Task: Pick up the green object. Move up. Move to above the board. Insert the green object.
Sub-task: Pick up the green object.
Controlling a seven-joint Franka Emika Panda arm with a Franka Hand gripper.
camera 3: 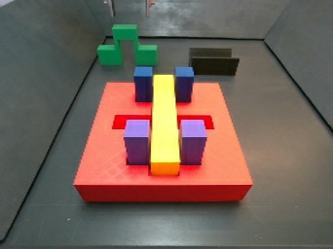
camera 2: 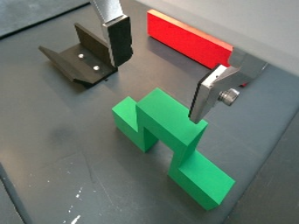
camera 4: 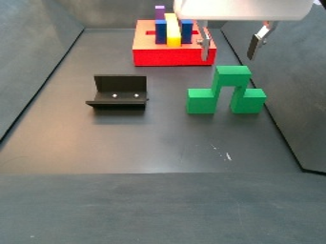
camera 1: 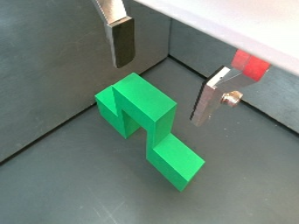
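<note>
Above the green object (camera 2: 170, 140), which sat on the dark floor well apart from the board (camera 4: 173, 52), the gripper (camera 2: 158, 66) hung with its fingers spread and empty, one plate to each side of the taller centre, seemingly lined up to descend and pinch it. The fixture (camera 4: 118, 93) stood off to one side, and nothing appeared to block the approach.

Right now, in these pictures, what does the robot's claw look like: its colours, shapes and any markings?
The claw hangs over the green object. It has two flat silver plate fingers, and a dark pad shows on one of them. In a wrist view, one finger carries a round metal screw head. The body above is white. No cables or printed markings are visible.
</note>
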